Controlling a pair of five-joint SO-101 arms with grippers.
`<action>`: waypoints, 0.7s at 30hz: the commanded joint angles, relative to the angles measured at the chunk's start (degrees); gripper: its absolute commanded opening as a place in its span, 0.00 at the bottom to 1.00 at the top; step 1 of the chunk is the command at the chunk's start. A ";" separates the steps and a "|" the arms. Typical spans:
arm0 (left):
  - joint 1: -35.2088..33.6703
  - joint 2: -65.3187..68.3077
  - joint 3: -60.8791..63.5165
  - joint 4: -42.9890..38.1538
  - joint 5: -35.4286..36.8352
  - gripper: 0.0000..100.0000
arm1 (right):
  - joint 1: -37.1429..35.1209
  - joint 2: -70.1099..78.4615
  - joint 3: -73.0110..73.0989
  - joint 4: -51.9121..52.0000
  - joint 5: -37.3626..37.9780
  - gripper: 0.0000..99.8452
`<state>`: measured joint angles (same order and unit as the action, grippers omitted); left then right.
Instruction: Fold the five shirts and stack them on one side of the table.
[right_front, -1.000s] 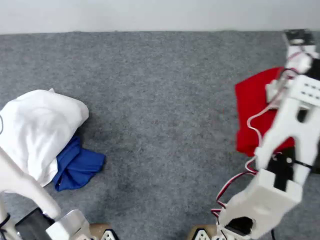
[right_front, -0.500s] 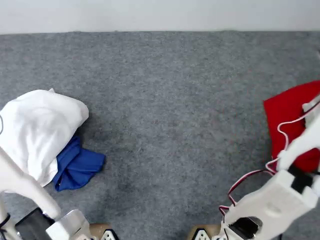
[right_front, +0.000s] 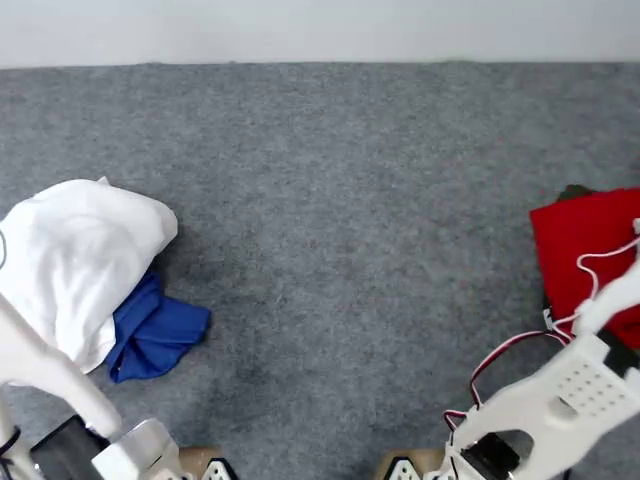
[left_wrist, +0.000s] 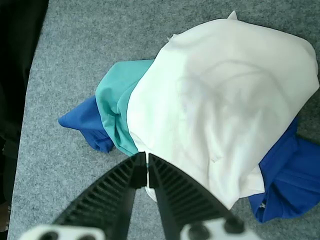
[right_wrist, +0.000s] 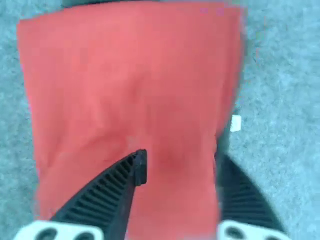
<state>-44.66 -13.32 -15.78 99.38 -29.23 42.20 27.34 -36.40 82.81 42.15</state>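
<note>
A crumpled white shirt (right_front: 80, 255) lies at the table's left side on top of a blue shirt (right_front: 155, 335). In the left wrist view, a teal shirt (left_wrist: 112, 107) and the blue shirt (left_wrist: 290, 177) stick out from under the white shirt (left_wrist: 225, 95). My left gripper (left_wrist: 147, 167) hangs shut above the white shirt's edge. A folded red shirt (right_front: 585, 250) lies flat at the right edge, with a dark cloth edge (right_front: 575, 190) showing behind it. My right gripper (right_wrist: 180, 167) stands open over the red shirt (right_wrist: 130, 80), one finger (right_wrist: 137, 167) above the cloth.
Grey carpet-like table surface (right_front: 350, 200) stretches wide between the two piles. The right arm's white body (right_front: 565, 395) and red-white cable (right_front: 500, 360) sit at the near right. The left arm (right_front: 45, 375) rises at the near left. A white wall borders the far edge.
The right arm has swung right and toward the near edge, uncovering the red shirt. The red shirt has shifted to the table's right edge. The left pile has not moved.
</note>
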 joint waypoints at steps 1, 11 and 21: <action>0.44 -2.29 -0.66 1.14 -0.53 0.02 | 0.57 -6.81 -0.97 2.77 0.53 0.30; 0.44 -2.37 -0.66 1.14 -0.35 0.02 | -1.19 -4.00 -0.09 15.16 0.53 0.03; 1.58 -10.99 6.90 1.23 -0.35 0.02 | -1.36 15.08 0.00 19.82 0.44 0.01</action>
<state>-43.52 -19.82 -11.03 99.38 -29.23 41.85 40.00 -36.04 100.22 42.24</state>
